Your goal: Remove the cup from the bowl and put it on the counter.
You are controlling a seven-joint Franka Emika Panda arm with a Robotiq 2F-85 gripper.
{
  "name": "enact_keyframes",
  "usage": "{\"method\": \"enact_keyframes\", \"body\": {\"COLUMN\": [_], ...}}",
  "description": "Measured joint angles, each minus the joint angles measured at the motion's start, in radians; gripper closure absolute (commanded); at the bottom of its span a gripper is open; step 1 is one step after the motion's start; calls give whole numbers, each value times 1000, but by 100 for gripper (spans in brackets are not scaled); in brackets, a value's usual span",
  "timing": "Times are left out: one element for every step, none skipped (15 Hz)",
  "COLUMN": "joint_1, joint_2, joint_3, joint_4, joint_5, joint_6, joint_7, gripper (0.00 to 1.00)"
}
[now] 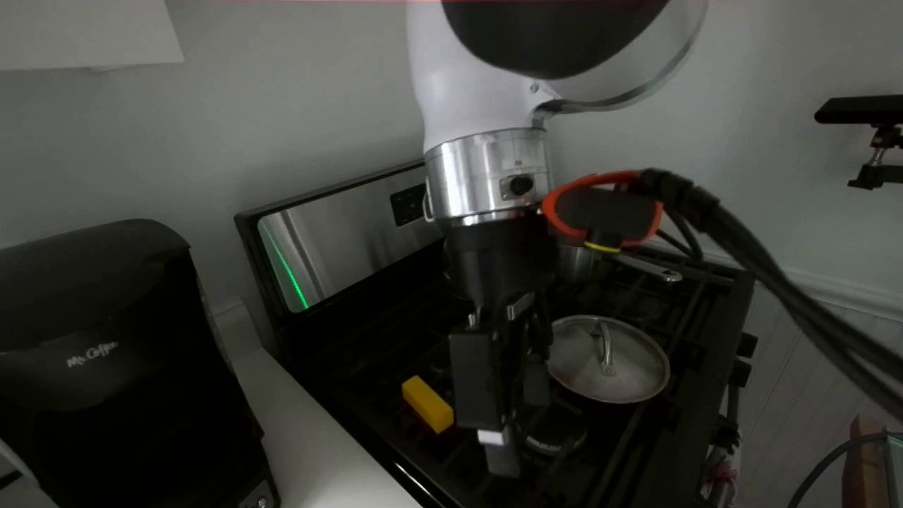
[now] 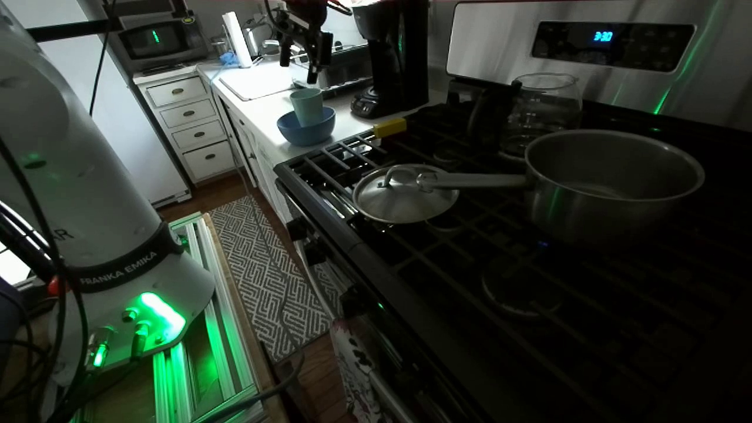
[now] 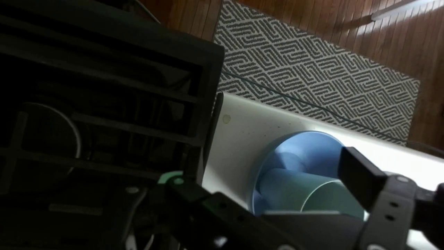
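The pale cup [image 2: 306, 108] was held inside the blue bowl [image 2: 310, 136], its mouth turned upward; whether it was slightly tilted could not be told. The bowl was carried by the white surface [image 2: 264, 111], close to the front edge and near the stove [image 2: 446, 276]. In the wrist view, a round stain and a few dark specks were shown on the bare stretch of surface between bowl and stove. The claw [image 2: 298, 71] was held above the cup and apart from it, with its fingers spread; part of the cup was hidden by them in the wrist view.

Further out, a yellow block [image 2: 390, 127] was set on the stove, at the side nearest the surface. A metal lid [image 2: 405, 202] was laid on the grates, and its edge was partly covered, in an exterior view, by the handle of a steel saucepan [image 2: 587, 214]. A glass carafe [image 2: 543, 111] was placed near the silvery back panel [image 2: 493, 44], in which a blue-lit display [image 2: 602, 36] was set. Beside the stove, the surface was shared by a black coffee maker [image 1: 106, 353].

The room was dimly lit. White drawers [image 2: 197, 114] were ranged below a dark microwave [image 2: 161, 44], and the wooden floor [image 3: 392, 31] was partly covered by a patterned rug [image 3: 312, 76].
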Motion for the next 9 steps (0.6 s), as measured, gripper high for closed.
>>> {"method": "enact_keyframes", "body": {"joint_1": [8, 12, 14, 15, 14, 14, 13, 12, 9], "joint_2": [27, 49, 63, 70, 73, 73, 73, 72, 70], "joint_3": [11, 20, 24, 26, 25, 25, 25, 24, 22], "joint_4": [22, 43, 58, 68, 74, 74, 73, 71, 68], "joint_5": [-1, -8, -11, -12, -13, -13, -10, -9, -19], "joint_6": [-2, -6, -10, -12, -15, -15, -14, -8, -3], "joint_7": [-1, -1, -1, -1, -1, -1, -30, -84, -139], "gripper": [0, 0, 0, 0, 0, 0, 0, 0, 0]}}
